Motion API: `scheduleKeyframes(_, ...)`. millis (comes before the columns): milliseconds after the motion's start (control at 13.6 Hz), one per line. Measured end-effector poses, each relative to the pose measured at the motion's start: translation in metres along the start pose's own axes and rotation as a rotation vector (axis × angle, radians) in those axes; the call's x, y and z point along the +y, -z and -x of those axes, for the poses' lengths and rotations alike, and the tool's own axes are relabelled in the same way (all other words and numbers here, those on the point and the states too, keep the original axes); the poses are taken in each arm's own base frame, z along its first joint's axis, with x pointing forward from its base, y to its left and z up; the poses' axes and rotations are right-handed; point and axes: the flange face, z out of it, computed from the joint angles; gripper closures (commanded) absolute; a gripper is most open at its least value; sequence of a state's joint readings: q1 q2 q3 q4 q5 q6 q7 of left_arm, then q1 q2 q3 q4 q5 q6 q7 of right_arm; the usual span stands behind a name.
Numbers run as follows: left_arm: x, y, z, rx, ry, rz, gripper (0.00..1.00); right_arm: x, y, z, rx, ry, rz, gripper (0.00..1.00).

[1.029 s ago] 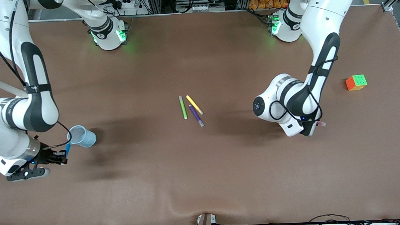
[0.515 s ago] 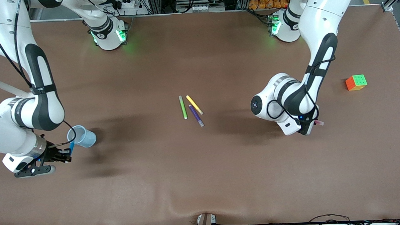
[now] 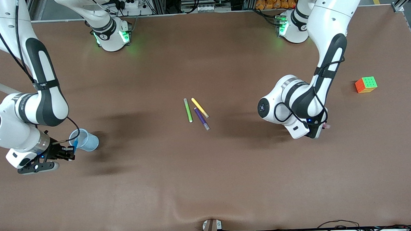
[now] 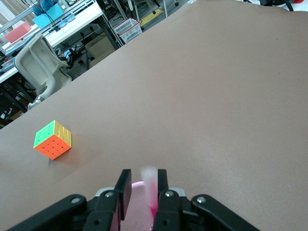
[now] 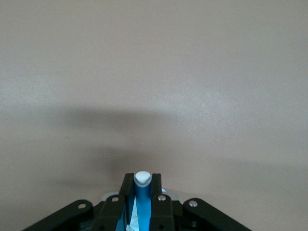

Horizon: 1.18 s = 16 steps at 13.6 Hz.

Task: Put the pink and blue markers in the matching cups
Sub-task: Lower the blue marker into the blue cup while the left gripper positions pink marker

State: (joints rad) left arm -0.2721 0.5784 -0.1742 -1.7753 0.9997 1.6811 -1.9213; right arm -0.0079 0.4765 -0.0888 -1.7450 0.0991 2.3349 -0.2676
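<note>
My right gripper (image 3: pixel 70 154) is shut on the blue marker (image 3: pixel 75 144) and holds it upright at the rim of the light blue cup (image 3: pixel 86 140), near the right arm's end of the table. In the right wrist view the blue marker (image 5: pixel 143 202) fills the gap between the fingers, with the cup's pale rim (image 5: pixel 166 191) below. My left gripper (image 3: pixel 321 128) is over the pale pink cup, which it hides in the front view. In the left wrist view the jaws stand wider than the pink marker (image 4: pixel 151 185), which leans on one finger above the pink cup (image 4: pixel 137 204).
Green (image 3: pixel 188 110), yellow (image 3: pixel 200 107) and purple (image 3: pixel 202 118) pens lie together at mid-table. A colour cube (image 3: pixel 365 85) sits toward the left arm's end and also shows in the left wrist view (image 4: pixel 53 140).
My right gripper carried the blue marker toward the light blue cup, now at its rim. My left gripper shifted slightly, and the pink marker's tip sticks out less.
</note>
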Motion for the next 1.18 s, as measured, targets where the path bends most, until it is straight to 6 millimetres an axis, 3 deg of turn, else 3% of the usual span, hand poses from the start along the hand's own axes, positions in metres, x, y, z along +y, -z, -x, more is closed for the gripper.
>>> scheduleKeyframes(588,-0.002,0.007,-0.008,0.005,0.002,-0.002,0.3,-0.002,-0.004,0.011,0.017,-0.001,0.004,1.0)
scheduleKeyframes(809,-0.005,0.015,-0.013,0.003,0.009,0.007,0.17,-0.003,-0.014,0.019,0.031,-0.003,0.01,0.99)
scheduleKeyframes(956,-0.005,0.021,-0.016,-0.007,0.017,0.014,0.16,-0.003,-0.018,0.021,0.027,-0.004,0.009,0.0)
scheduleKeyframes(1176,-0.008,0.032,-0.026,-0.069,0.008,0.016,0.15,-0.005,-0.017,0.022,0.02,-0.001,0.006,0.0)
